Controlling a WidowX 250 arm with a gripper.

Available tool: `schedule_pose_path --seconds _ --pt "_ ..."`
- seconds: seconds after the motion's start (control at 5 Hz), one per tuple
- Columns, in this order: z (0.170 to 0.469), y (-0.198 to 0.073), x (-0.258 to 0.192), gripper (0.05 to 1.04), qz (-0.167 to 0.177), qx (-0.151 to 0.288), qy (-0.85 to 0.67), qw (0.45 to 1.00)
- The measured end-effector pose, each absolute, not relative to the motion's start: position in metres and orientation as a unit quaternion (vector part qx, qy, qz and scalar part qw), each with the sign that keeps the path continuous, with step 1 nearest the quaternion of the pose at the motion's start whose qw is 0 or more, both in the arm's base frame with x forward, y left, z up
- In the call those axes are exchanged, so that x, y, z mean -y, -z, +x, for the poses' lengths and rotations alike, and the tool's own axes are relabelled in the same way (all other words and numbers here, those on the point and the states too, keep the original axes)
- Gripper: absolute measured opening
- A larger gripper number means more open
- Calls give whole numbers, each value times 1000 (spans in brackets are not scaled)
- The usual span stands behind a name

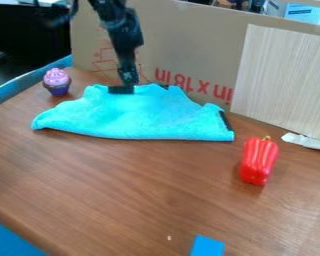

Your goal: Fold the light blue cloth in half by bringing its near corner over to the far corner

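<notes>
Black gripper (122, 90) at the far edge of the turquoise cloth (139, 117).
The gripper points down over the cloth's rumpled back edge; whether it stands apart, together or clamped on fabric cannot be told. The cloth lies folded on the wooden table (122, 185), a toy cupcake (57, 82) beyond its left end, a red pepper (259, 161) near its right corner, cardboard (183, 45) behind it.

- Turquoise cloth (136, 117): lies on the bench (122, 185).
- Gripper (121, 89): positioned at cloth's rear edge.
- Toy cupcake (57, 82): upright, view-left of cloth.
- Red pepper (259, 160): view-right of cloth.
- Cardboard panel (189, 47): stands behind cloth.
</notes>
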State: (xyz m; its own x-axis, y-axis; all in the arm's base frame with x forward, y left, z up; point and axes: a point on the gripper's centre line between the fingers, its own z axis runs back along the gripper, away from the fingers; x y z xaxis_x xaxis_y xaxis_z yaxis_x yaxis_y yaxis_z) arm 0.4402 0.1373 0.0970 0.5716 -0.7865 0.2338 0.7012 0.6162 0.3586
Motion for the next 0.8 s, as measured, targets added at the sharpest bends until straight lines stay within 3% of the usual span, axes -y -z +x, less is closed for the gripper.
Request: schedule_pose_path --seconds 0.2,0.6,0.8 --pt "411 -94 -137 1001 65 160 412 895" --pt "357 -108 -114 1001 52 50 389 918" --pt "324 -135 -101 1001 61 62 362 928"
